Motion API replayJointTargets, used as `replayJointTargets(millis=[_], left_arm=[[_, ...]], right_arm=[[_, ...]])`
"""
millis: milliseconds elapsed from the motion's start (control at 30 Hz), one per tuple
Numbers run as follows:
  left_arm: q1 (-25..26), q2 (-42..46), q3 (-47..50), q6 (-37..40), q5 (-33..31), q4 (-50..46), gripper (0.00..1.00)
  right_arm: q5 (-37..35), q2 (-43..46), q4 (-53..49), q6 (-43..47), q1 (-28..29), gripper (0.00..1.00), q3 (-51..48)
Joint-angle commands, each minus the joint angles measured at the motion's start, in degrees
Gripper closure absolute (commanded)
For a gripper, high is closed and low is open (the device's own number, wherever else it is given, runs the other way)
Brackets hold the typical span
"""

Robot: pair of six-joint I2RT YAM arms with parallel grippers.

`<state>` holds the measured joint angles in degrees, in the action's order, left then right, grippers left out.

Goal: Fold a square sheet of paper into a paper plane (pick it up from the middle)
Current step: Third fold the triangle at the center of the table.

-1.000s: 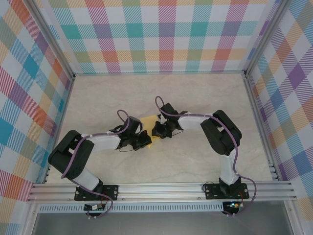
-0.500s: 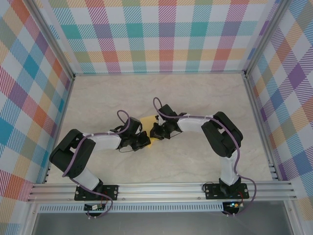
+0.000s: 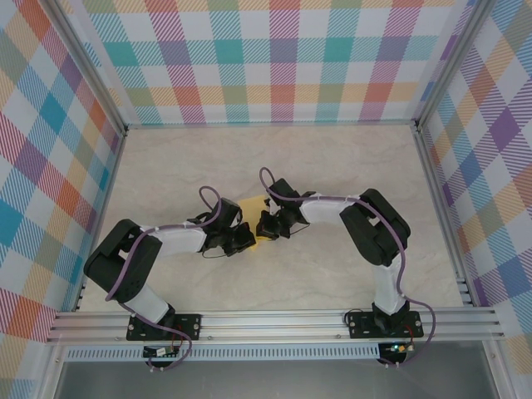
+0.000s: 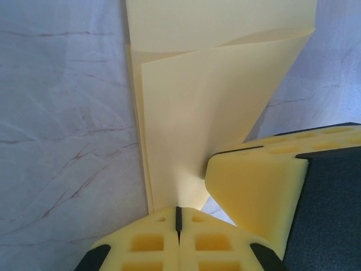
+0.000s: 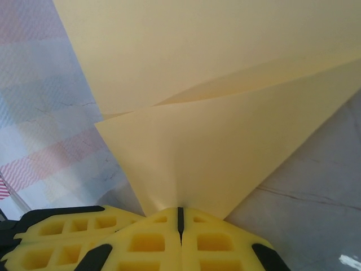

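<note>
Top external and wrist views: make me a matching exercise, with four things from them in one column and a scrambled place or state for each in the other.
Things:
1. thin yellow sheet of paper
2. left claw
3. right claw
4. cream marble-patterned table top

Places or states:
A. shut on the paper, to its right in the top view
B. veined surface beneath the arms
C. creased, with layers overlapping
D. shut on the paper, to its left in the top view

Pairs: 1-C, 2-D, 3-A, 4-B.

Top cam overhead from behind; wrist cams close-up, sharing paper (image 4: pixel 192 113).
</note>
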<state>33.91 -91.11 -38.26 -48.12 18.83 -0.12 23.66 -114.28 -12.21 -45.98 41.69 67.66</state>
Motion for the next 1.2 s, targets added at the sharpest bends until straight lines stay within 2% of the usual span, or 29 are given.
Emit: replayJointTargets(millis=[0,400,900,1067,1167], left_arm=[[0.52,-1.26,0.73,1.51,-3.08,-9.77,1.0],[0.54,-2.85,-0.45,2.63,-3.3,-14.02,1.0],[0.54,-2.67,-0.64,2.85,-3.27,-14.11,1.0],[0.54,-1.25,-0.97,3.66,-2.47,-13.47,1.0],[0.54,1.46,-2.02,5.1,-1.51,-12.67,1.0]], right_arm=[[-2.48,-2.35,-1.38,2.3,-1.54,0.97,1.67],[-1.6,-3.85,1.94,7.82,-5.6,0.96,2.21],[-3.53,-8.96,-2.82,10.49,-13.34,0.95,10.16],[-5.02,-5.95,-3.54,11.05,-14.39,0.94,12.52],[-4.45,-1.72,-3.37,11.25,-14.45,0.9,11.48]])
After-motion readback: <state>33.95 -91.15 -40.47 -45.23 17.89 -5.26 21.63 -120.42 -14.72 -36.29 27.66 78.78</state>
